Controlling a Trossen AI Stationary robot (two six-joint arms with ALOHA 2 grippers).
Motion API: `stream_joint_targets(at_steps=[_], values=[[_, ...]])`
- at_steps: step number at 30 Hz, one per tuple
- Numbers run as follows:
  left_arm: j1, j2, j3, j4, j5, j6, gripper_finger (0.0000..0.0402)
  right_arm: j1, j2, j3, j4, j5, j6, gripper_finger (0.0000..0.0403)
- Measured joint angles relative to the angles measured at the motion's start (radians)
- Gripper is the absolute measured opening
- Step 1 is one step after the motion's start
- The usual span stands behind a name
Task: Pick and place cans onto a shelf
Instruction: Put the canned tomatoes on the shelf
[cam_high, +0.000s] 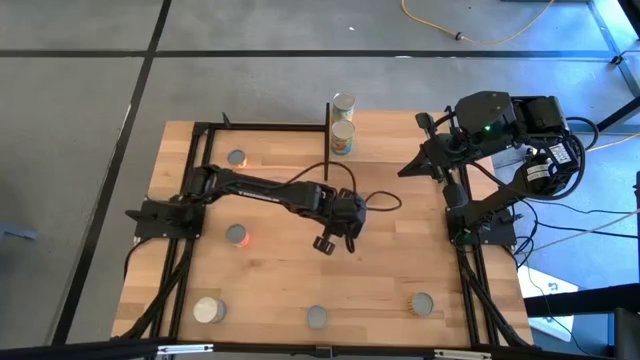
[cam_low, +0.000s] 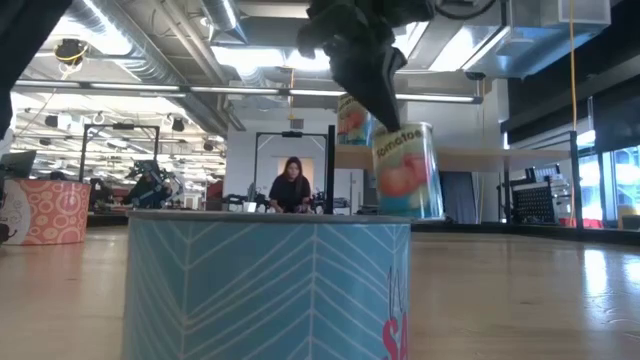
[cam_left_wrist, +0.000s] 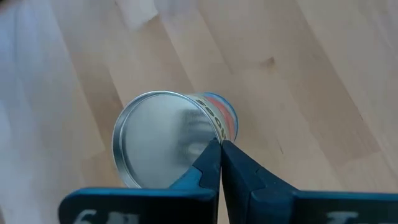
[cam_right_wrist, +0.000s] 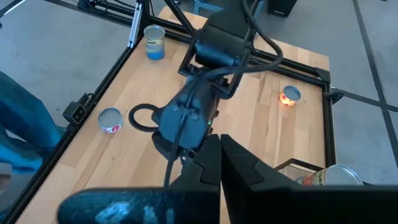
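Observation:
My left gripper (cam_high: 333, 238) is over the table's middle, shut on a can with an orange-red label (cam_left_wrist: 163, 144), also in the low view (cam_low: 405, 172). My right gripper (cam_right_wrist: 221, 142) is shut and empty, held high at the table's right side (cam_high: 412, 168). The shelf, a light board (cam_low: 500, 157) on thin black posts (cam_high: 328, 125), stands at the far middle. Two cans (cam_high: 343, 104) (cam_high: 342, 138) stand on it. Several more cans stand on their bases on the table: (cam_high: 237, 157), (cam_high: 237, 235), (cam_high: 208, 311). My left gripper holds the can by its top rim (cam_left_wrist: 211, 134), pinched between the two fingertips (cam_left_wrist: 208, 158). The fingers come from above, slanting down. The can hangs below them, slightly tilted; in the low view its base looks clear of the table.
Three more cans stand near the front edge (cam_high: 317, 317) (cam_high: 422, 304); the middle one fills the low view's foreground (cam_low: 270, 285). Black frame rails (cam_high: 195, 180) (cam_high: 465, 200) run along both sides of the table. A person (cam_low: 291, 186) shows in the room behind.

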Motion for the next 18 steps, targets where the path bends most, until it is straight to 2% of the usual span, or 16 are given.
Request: stream_joint_targets(at_steps=[18], values=[[-0.003, 0.026, -0.002, -0.043, 0.000, -0.002, 0.0000, 0.000, 0.000, 0.000, 0.000, 0.000, 0.000, 0.0003]])
